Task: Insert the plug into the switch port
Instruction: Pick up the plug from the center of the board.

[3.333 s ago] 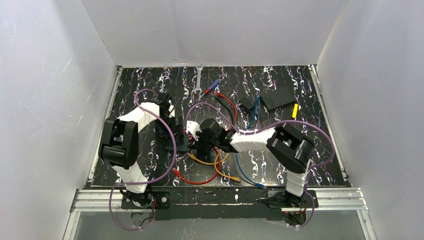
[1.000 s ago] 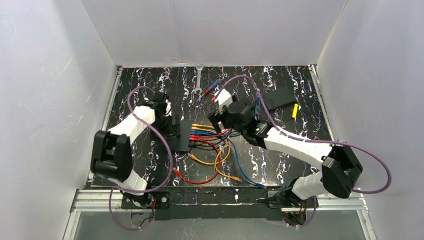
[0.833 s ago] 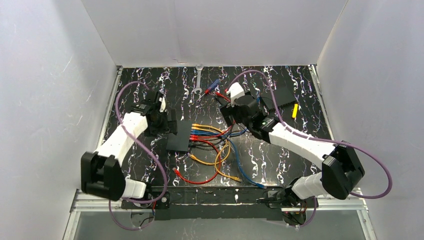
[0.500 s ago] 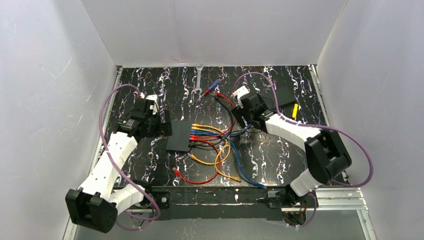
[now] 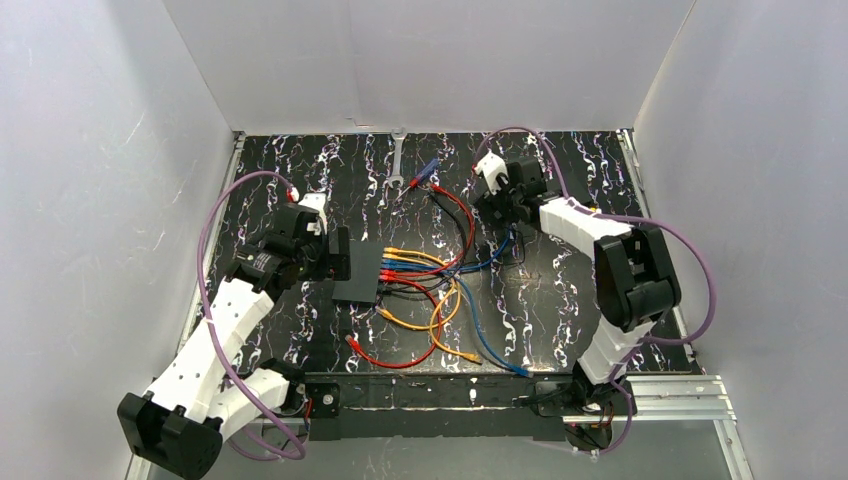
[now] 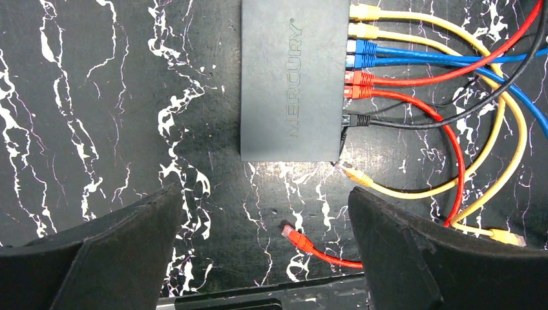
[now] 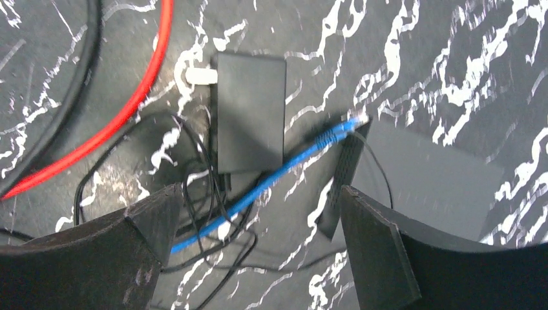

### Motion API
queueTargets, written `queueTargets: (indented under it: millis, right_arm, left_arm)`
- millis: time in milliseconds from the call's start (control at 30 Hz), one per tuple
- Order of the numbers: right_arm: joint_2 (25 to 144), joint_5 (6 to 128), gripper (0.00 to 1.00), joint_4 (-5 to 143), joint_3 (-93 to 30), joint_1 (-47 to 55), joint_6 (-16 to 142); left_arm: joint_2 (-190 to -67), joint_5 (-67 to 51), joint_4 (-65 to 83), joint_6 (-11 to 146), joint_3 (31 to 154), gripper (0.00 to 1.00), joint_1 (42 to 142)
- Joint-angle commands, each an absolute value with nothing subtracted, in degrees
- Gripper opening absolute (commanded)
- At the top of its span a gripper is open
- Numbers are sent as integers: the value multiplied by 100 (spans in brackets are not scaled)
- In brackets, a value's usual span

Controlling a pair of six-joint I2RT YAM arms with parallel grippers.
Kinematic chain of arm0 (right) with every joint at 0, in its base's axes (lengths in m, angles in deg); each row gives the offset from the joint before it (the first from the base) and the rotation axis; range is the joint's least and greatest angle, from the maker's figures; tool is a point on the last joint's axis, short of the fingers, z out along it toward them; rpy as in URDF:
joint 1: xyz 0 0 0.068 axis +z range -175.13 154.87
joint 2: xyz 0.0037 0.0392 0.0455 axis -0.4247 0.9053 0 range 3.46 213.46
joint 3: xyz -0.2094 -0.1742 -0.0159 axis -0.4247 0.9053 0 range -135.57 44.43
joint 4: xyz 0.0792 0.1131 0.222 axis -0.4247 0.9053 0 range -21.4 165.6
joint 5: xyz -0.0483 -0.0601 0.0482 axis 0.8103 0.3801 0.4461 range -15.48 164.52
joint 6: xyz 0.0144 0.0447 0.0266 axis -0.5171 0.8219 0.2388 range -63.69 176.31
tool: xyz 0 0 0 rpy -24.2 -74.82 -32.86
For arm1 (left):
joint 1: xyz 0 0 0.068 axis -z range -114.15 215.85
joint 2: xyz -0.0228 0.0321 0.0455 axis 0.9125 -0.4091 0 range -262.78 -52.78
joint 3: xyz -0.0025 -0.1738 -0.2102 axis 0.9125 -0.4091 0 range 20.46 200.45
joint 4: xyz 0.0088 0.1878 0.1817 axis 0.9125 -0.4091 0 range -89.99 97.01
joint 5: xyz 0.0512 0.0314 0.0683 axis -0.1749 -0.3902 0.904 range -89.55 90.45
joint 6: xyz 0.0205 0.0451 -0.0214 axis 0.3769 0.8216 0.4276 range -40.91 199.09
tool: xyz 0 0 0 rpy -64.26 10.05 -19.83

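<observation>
The switch [image 6: 291, 77] is a flat black box lettered MERCURY, lying left of centre on the mat [image 5: 357, 274]. Along its right edge sit yellow, blue, red and black plugs [image 6: 354, 64]. A loose red plug [image 6: 294, 234] and a loose yellow plug [image 6: 354, 174] lie just in front of it. My left gripper [image 6: 263, 194] hovers open and empty over the mat at the switch's near end [image 5: 335, 262]. My right gripper [image 7: 258, 194] is open and empty too, away at the back right [image 5: 497, 212], above a loose blue plug [image 7: 336, 132].
A small black block [image 7: 251, 113] with thin black wires and a plain black slab [image 7: 426, 174] lie under the right gripper. Red, yellow and blue cables [image 5: 430, 320] loop over the mat's middle. A wrench [image 5: 397, 160] and a yellow piece [image 5: 591, 220] lie at the back.
Both arms have drawn away from the switch: the left one back towards the left, the right one to the back right over the small block. Both jaws opened a little wider.
</observation>
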State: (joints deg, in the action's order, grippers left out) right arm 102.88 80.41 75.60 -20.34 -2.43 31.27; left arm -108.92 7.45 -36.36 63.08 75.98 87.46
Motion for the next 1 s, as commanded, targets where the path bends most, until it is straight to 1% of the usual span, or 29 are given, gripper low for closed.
queueTargets:
  millis: [0, 233, 400, 500, 567, 633, 867, 967]
  right_arm:
    - [10746, 6871, 96, 7492, -2607, -464, 2545]
    - [11425, 6126, 94, 7977, -3146, -718, 2150]
    - [11771, 5877, 94, 8335, -3381, -744, 1975]
    - [11951, 5802, 89, 8567, -3507, -829, 1935]
    - [12070, 5686, 84, 8852, -3648, -919, 1964]
    - [12149, 5589, 77, 9093, -3751, -996, 2019]
    - [11905, 5492, 49, 9281, -3768, -1037, 2459]
    - [11670, 5501, 34, 9272, -3868, -1037, 2748]
  left_arm:
    - [-10748, 940, -3695, 6388, 7521, 98, 8822]
    - [-10801, 928, -3685, 6390, 7519, 98, 8832]
    - [-10858, 906, -3685, 6392, 7513, 98, 8831]
    - [-10885, 906, -3685, 6398, 7512, 98, 8831]
    - [-10902, 903, -3677, 6405, 7512, 98, 8835]
    - [-10924, 898, -3676, 6405, 7505, 98, 8835]
    - [-10963, 903, -3650, 6397, 7504, 98, 8833]
    - [-10965, 918, -3634, 6397, 7486, 98, 8830]
